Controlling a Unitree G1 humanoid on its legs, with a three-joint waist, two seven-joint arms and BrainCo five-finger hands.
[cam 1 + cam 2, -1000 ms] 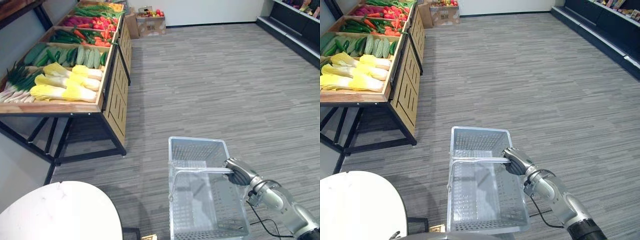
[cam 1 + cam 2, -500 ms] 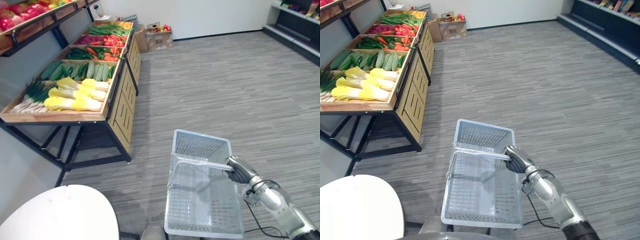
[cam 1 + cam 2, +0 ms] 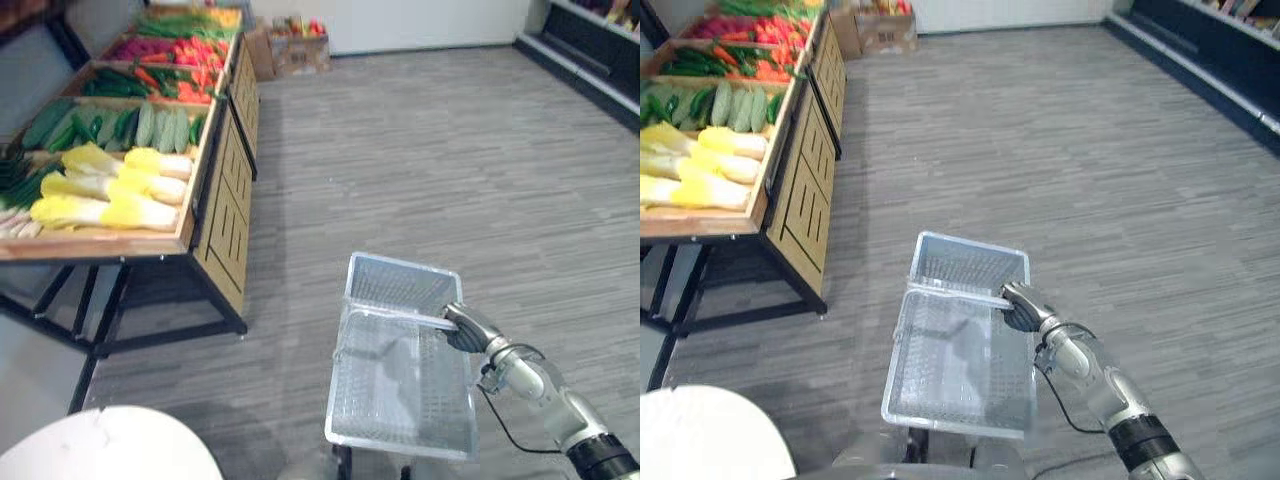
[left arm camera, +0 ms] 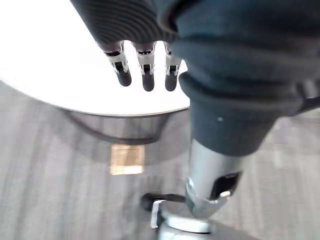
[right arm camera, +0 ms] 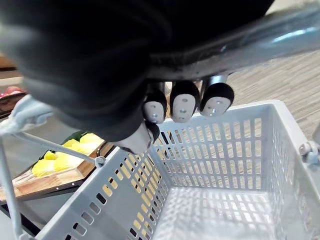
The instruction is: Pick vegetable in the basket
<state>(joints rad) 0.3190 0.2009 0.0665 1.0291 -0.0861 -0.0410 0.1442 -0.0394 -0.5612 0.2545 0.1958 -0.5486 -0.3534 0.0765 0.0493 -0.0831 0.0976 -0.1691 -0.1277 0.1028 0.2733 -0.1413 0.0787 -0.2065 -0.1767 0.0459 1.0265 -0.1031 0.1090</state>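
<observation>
Right eye view has shifted; the right hand [image 3: 1023, 303] still grips the empty basket [image 3: 975, 262] by its handle [image 3: 950, 293], the left hand [image 4: 147, 75] hangs relaxed, and the vegetables [image 3: 702, 165] on the stand [image 3: 800, 190] are unpicked.

A shop: wooden produce stand [image 3: 215, 195] of vegetables [image 3: 110, 190], dark shelving [image 3: 590, 40].

Grey basket [image 3: 398, 288], seemingly empty; vegetables [image 3: 110, 188] well apart.
</observation>
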